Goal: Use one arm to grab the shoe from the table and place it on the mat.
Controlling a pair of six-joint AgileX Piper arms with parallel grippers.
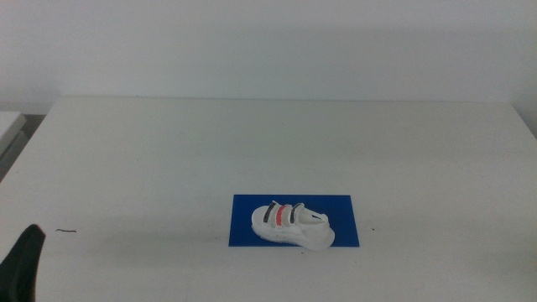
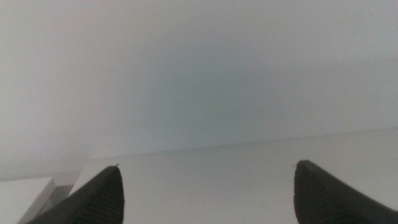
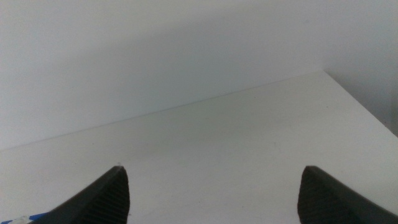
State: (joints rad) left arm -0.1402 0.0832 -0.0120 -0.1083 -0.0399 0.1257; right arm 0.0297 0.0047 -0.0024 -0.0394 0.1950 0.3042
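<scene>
White tabletop (image 1: 168, 159) fills nearly everything, running back to a pale wall. On it, toward the near edge and a little right of centre, lies the deep blue mat (image 1: 344, 205), flat and square to the table. The shoe (image 1: 292, 226) sits on that mat, lying along its length, white with a red strap and dark straps across the top. It is shorter than the mat, so blue shows at both ends and behind it; its front edge seems to reach the mat's near border.

Nothing is touching the shoe. The left gripper (image 2: 205, 193) hangs well off to the left, and the overhead view shows only a dark tip of it in the bottom left corner. From its own camera the two dark jaws stand wide apart with bare table between them. The right gripper (image 3: 214, 196) is likewise spread wide and holding nothing; a sliver of blue shows at the corner of its camera's picture. A small dark mark (image 1: 65, 231) lies on the table near the left gripper.
</scene>
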